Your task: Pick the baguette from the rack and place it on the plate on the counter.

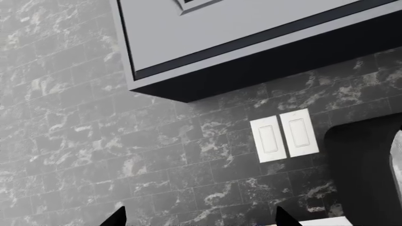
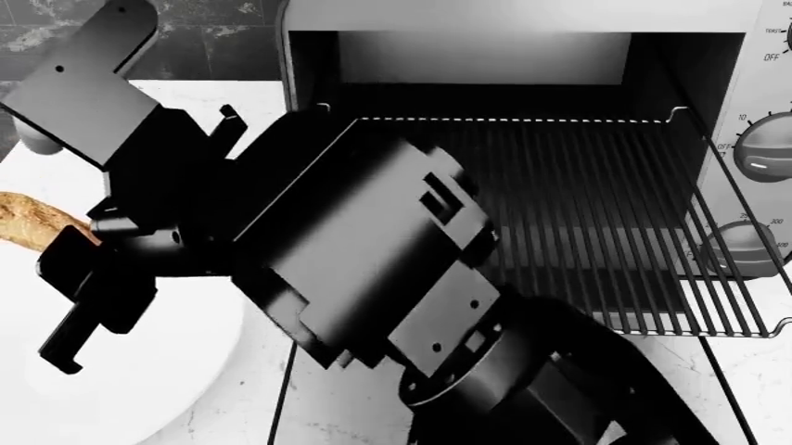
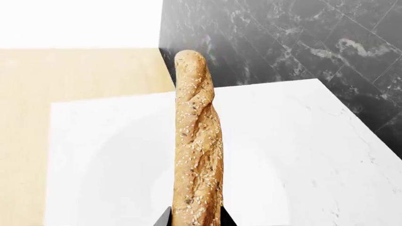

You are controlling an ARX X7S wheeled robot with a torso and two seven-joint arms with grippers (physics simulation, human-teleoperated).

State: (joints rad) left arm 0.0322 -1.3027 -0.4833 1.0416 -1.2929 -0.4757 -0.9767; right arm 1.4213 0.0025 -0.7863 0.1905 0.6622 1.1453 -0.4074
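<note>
My right gripper point(image 3: 195, 221) is shut on the near end of the golden-brown, seeded baguette point(image 3: 197, 141). The loaf juts out from the jaws above the white plate point(image 3: 113, 179), which lies on the white counter point(image 3: 301, 117). In the head view the right arm reaches across to the left. There the right gripper point(image 2: 69, 246) holds the baguette point(image 2: 28, 218) over the plate point(image 2: 185, 380). The dark wire rack point(image 2: 581, 204) is pulled out of the oven and bare. My left gripper point(image 1: 201, 219) is open and empty, facing the dark backsplash.
A silver toaster oven with knobs point(image 2: 755, 158) stands behind the rack. A grey wall cabinet point(image 1: 238, 33) and white wall switches point(image 1: 284, 134) are on the dark marbled backsplash. Wooden floor point(image 3: 75, 75) shows beyond the counter's edge. The left arm point(image 2: 87, 83) is out of the head view.
</note>
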